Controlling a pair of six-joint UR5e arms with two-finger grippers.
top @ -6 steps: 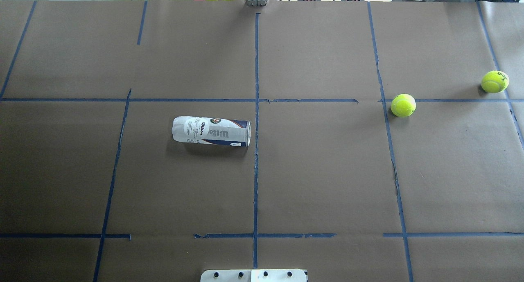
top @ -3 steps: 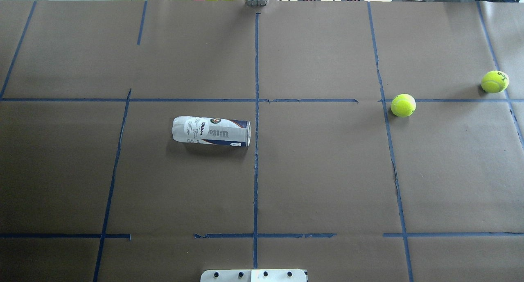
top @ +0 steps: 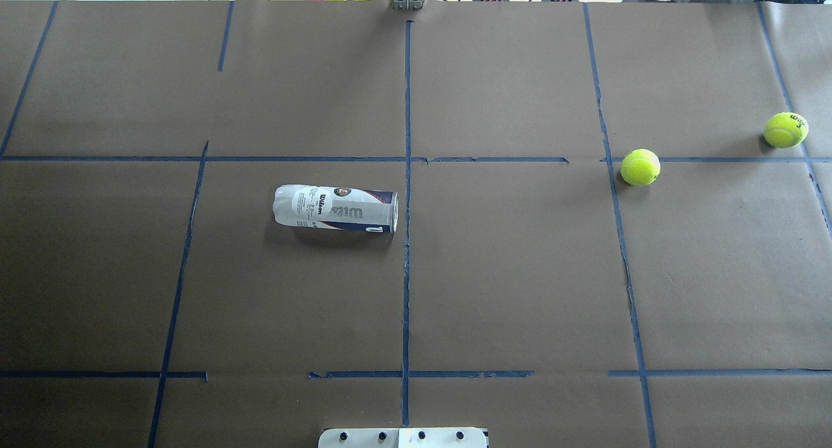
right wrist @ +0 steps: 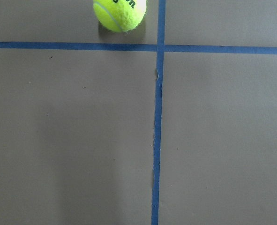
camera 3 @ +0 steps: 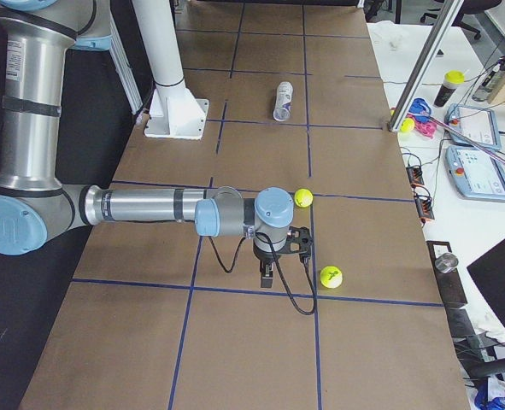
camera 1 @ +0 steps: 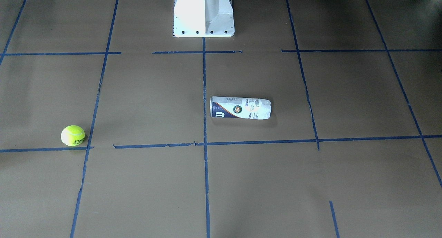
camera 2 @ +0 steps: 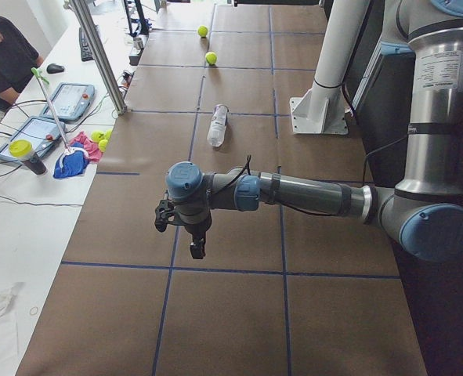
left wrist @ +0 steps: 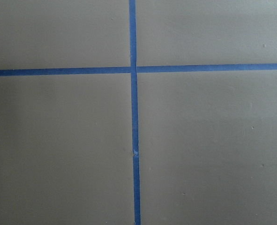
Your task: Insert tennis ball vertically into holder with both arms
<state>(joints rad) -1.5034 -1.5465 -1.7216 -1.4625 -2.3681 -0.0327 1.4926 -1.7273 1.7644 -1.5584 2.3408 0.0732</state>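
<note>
1. Left gripper (camera 2: 197,249), black and two-fingered, on the grey-silver jointed left arm (camera 2: 302,193): it hangs fingers-down above the worktop, well apart from the can on the robot's left side of it. It shows only in a side view, and it is wide open. No object is seen in it.
2. Right gripper (camera 3: 267,278), of the same make, on the right arm (camera 3: 141,206): it hangs fingers-down well apart from the can on the opposite side, near both balls. It is likewise wide open, and nothing is seen held.
3. Clear plastic cylindrical can (top: 335,209) with a navy and white label: it lies on its side on the brown paper-covered worktop (top: 520,272). Its metallic-rimmed end points to the robot's right, just beside a blue tape line (top: 407,97).
4. Nearer tennis ball (top: 640,167), fuzzy and yellow-green: it rests on the worktop well to the right of the can's rimmed end and slightly farther from the robot than the can.
5. Farther tennis ball (top: 786,130), of the same kind: it lies still farther right of the can, apart from the nearer ball.
6. White pedestal base (camera 1: 203,13): it stands between the can and the robot, apart from the can.
</note>
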